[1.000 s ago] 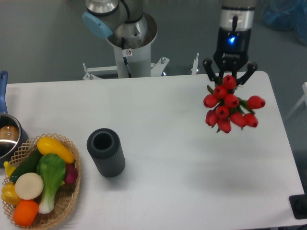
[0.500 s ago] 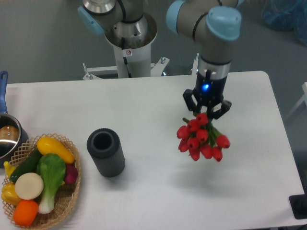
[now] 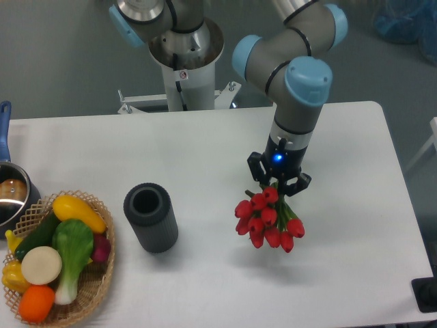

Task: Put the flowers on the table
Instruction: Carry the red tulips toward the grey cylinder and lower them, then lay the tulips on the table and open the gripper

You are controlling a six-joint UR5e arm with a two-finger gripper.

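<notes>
The flowers (image 3: 266, 220), a tied bunch of red tulips, hang blossoms-down below my gripper (image 3: 276, 184), which is shut on their green stems. The stems are mostly hidden behind the blossoms and the fingers. The bunch is over the right-centre of the white table (image 3: 205, 280); I cannot tell whether the blossoms touch the surface. A faint shadow lies on the tabletop just below and right of the bunch.
A dark upright cylinder (image 3: 150, 217) stands left of the flowers. A wicker basket (image 3: 97, 281) of vegetables and fruit sits at the front left, with a pot (image 3: 10, 195) at the left edge. The arm's base column (image 3: 184, 58) stands behind the table.
The gripper has carried the flowers from the table's back right corner toward the centre and front, and lower; the bunch stays gripped throughout.
</notes>
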